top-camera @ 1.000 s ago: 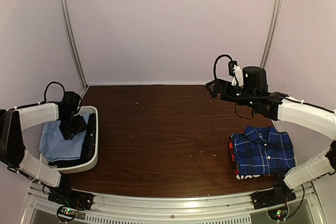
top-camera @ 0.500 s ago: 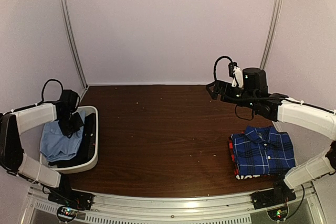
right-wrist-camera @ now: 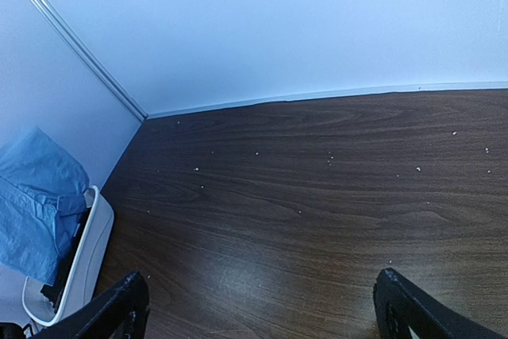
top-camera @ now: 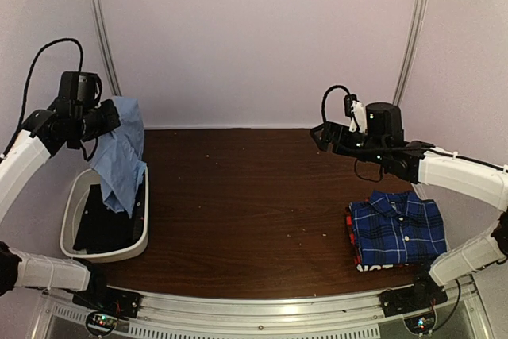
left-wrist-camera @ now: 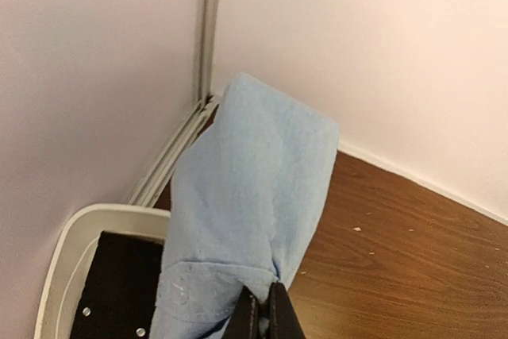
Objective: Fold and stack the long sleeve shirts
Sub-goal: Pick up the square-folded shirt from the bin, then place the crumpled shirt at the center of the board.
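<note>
The plain light blue long sleeve shirt hangs in the air above the white bin, held high by my left gripper, which is shut on a fold of it. In the left wrist view the cloth drapes from the pinched black fingers of my left gripper. A folded blue-and-navy plaid shirt lies at the right on top of a red and black one. My right gripper hovers open over the table's back right, its fingertips wide apart with nothing between them.
The white bin with a folded black shirt in it stands at the table's left edge against the wall. The dark wooden tabletop lies between bin and shirt stack, speckled with small crumbs. White walls close off the back and sides.
My left gripper shut on the light blue shirt inside the bin and rose with it, so the shirt now hangs above the bin. The right arm has stayed still.
</note>
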